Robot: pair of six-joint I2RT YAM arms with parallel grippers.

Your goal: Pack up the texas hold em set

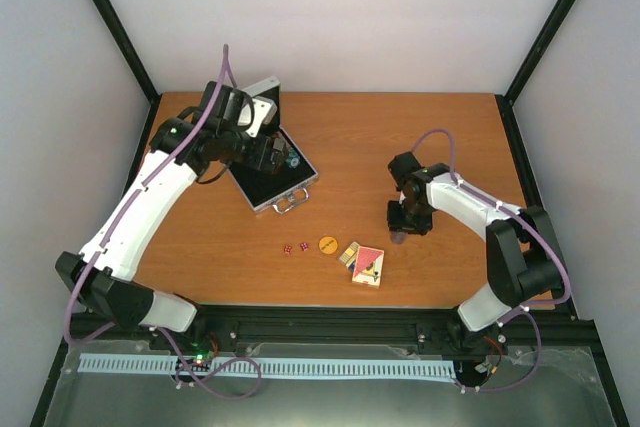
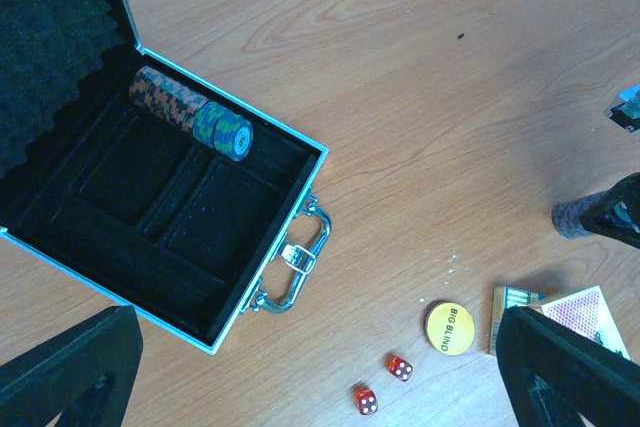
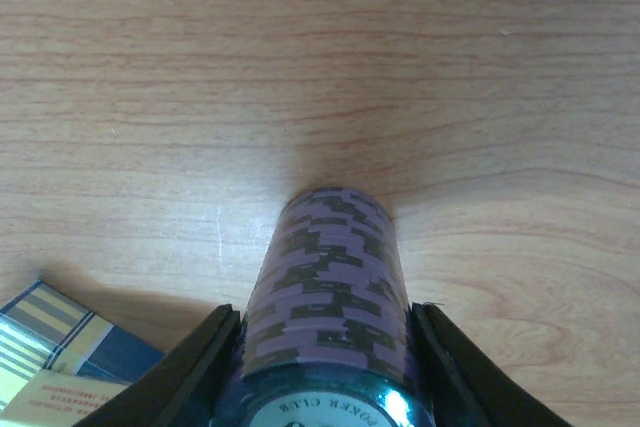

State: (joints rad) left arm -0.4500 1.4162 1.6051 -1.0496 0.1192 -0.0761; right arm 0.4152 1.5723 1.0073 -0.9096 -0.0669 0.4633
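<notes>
Pinching the purple chip stack between its fingers, right gripper clamps the sides. Loose discs, probably weighty and slick, may slip apart. Left gripper spread wide, empty.

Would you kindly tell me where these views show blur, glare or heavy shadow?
Right wrist: the purple chip stack sits very close, its near end soft with small glare. Left wrist: sharp, but the case lining is nearly featureless black. Top external: even, soft light.
</notes>
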